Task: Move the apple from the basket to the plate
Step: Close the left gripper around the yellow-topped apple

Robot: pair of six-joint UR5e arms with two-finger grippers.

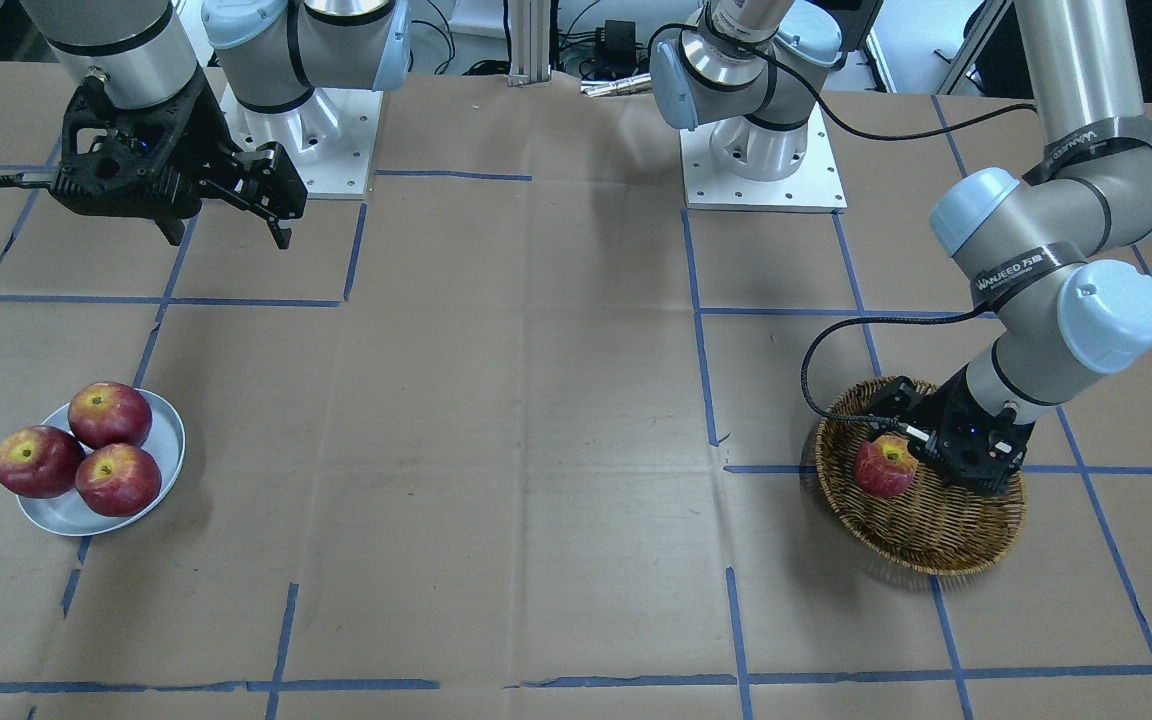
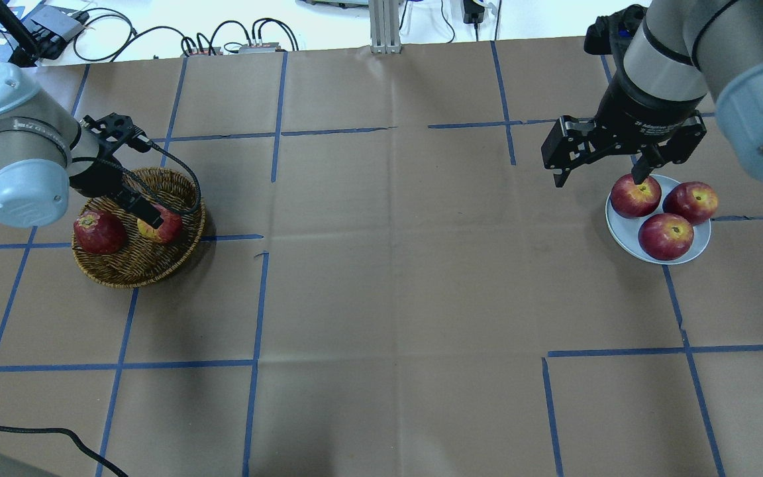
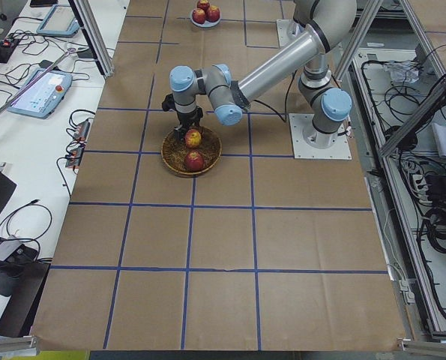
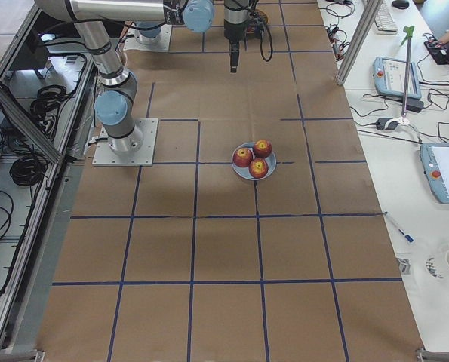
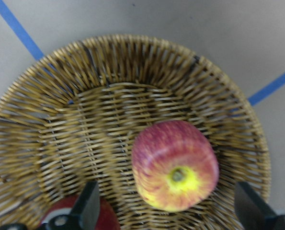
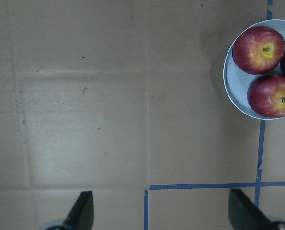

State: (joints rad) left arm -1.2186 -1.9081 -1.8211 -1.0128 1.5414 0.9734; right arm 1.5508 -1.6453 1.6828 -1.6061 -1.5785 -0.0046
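Observation:
The pale pinkish-red apple (image 5: 176,165) with a yellow-green stem hollow lies in the tan wicker basket (image 1: 936,555), beside a darker crimson apple (image 2: 98,232). My left gripper (image 5: 168,213) is open and above the basket, its fingers (image 5: 87,211) on either side of the pale apple (image 1: 884,466) without touching it. In the overhead view the gripper (image 2: 150,215) partly hides that apple (image 2: 169,228). The grey-white plate (image 2: 620,232) is far across the table. My right gripper (image 2: 603,169) hangs open and empty above the table beside the plate (image 6: 233,91).
Three glossy deep-red apples (image 1: 101,450) fill most of the plate (image 1: 171,430). Brown paper with blue tape lines covers the table. Both arm bases (image 1: 761,150) stand at the robot's edge. The left arm's cable (image 1: 816,370) loops over the basket's rim.

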